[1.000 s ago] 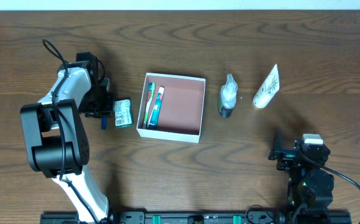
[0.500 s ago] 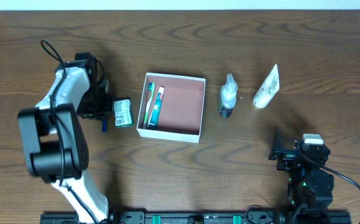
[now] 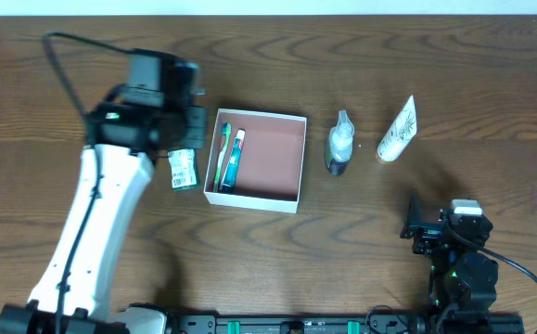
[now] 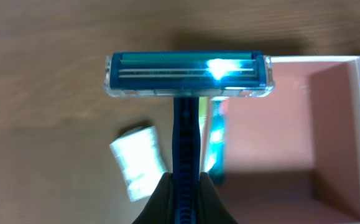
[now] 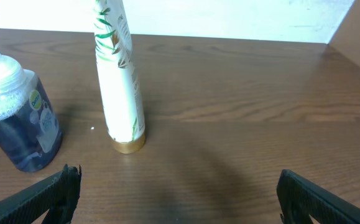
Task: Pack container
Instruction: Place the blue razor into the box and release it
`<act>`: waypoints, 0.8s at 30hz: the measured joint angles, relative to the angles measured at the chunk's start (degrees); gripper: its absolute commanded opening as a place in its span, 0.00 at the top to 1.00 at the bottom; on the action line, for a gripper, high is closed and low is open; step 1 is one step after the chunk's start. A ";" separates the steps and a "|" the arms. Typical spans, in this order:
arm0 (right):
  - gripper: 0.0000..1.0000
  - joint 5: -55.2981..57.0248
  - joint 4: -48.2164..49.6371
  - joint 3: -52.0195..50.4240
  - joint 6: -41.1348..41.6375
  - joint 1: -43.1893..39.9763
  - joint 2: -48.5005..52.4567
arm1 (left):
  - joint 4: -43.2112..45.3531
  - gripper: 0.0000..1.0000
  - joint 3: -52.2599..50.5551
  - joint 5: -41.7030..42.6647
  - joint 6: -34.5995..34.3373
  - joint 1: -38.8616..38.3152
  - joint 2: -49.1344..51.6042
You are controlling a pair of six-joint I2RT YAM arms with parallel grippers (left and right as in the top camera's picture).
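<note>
Gripping a razor [image 4: 186, 124] upright, left jaws; container [image 3: 287, 199] square; right jaws released.

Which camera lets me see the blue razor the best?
The left wrist view: the razor fills the frame, head and blades plain, its handle pinched in the left gripper. From overhead the arm hides it almost wholly. The right wrist view does not show it.

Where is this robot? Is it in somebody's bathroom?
Probably not a bathroom; more likely a robot practice bench. A bare dark wooden table holds a shallow white cardboard box, and the left gripper holds a blue plastic razor. No sink or mirror shows.
</note>
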 measured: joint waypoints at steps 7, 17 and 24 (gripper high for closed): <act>0.01 0.00 0.00 0.00 0.00 0.00 0.00 | 5.81 0.94 -4.33 0.26 -2.67 -6.91 8.55; 0.01 0.00 -0.02 0.00 0.00 0.00 0.00 | 9.55 0.94 -4.76 0.28 -4.20 -9.51 20.17; 0.01 0.00 0.00 0.00 0.00 0.00 0.00 | 10.78 0.94 -4.79 0.28 -6.73 -9.51 22.43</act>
